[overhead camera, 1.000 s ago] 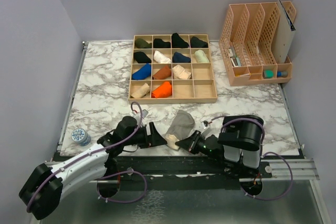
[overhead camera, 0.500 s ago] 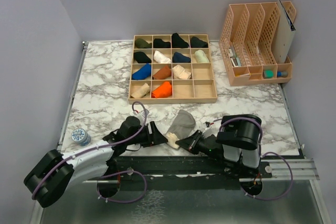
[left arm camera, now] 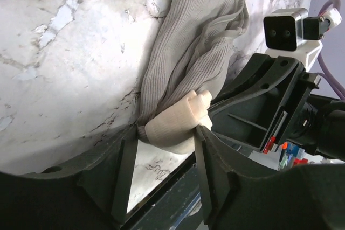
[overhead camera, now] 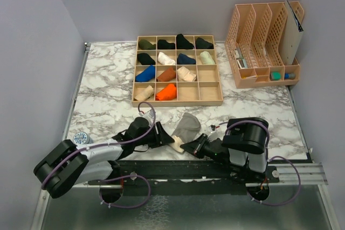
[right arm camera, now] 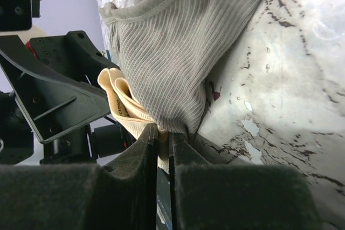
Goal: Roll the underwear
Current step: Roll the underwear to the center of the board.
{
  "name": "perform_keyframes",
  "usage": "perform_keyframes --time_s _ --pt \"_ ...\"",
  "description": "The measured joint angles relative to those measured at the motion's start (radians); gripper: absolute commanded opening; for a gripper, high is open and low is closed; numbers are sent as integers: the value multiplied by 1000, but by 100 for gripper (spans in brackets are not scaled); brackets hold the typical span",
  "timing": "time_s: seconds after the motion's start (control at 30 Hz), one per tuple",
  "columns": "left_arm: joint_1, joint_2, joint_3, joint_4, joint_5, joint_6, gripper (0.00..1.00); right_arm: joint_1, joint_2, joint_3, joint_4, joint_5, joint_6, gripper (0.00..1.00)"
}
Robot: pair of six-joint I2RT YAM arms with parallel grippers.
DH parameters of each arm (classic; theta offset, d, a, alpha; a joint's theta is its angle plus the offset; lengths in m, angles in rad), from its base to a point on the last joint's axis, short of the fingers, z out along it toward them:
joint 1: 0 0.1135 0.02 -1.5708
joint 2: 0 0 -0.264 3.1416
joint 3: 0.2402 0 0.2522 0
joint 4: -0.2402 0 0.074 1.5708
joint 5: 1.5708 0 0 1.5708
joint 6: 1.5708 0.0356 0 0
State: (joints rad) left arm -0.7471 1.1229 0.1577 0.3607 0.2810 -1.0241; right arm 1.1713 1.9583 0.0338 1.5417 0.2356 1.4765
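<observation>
The grey underwear (overhead camera: 187,126) with a cream band lies bunched at the table's near edge, between my two grippers. It also shows in the left wrist view (left arm camera: 188,63) and in the right wrist view (right arm camera: 178,52). My left gripper (overhead camera: 172,141) is closing on the rolled end of the cream band (left arm camera: 175,122) between its fingertips, jaws partly apart around it. My right gripper (overhead camera: 190,147) is shut, pinching the cream band (right arm camera: 121,106) from the other side. A pale beige roll (overhead camera: 144,93) sits in the tray's front-left compartment; I cannot tell whether it is the beige underwear.
A wooden grid tray (overhead camera: 207,99) with several rolled cloths stands behind the underwear. A peach file organiser (overhead camera: 264,41) stands at the back right. A small blue-and-white round object (overhead camera: 81,138) sits at the near left, beside my left arm.
My left arm has reached further right, bringing its gripper onto the band end. The right gripper has stayed on the band. The grey cloth has barely shifted.
</observation>
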Motion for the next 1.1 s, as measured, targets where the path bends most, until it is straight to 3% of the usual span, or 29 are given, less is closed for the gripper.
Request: perform_keyframes --time_s 0.23,0.43,0.6,0.73,0.83,1.0,1.1 --pt "-43 122 79 12 -37 19 40 0 -10 0 1 0 -58 31" --pt "-56 161 101 16 -70 26 31 -1 -70 2 0 0 -182 56" --pt "-61 201 132 15 -72 47 30 -6 -150 -8 -8 1 -373 59" --pt "-69 249 177 12 -72 68 30 -14 -311 -28 -51 13 -491 60" --pt "-72 259 190 7 -72 79 30 -15 -556 -27 -223 27 -556 62" --pt "-74 260 206 -20 -72 88 30 -15 -1032 35 -853 117 -681 62" --pt "-76 260 218 -44 -73 92 29 -16 -1193 77 -1089 156 -751 59"
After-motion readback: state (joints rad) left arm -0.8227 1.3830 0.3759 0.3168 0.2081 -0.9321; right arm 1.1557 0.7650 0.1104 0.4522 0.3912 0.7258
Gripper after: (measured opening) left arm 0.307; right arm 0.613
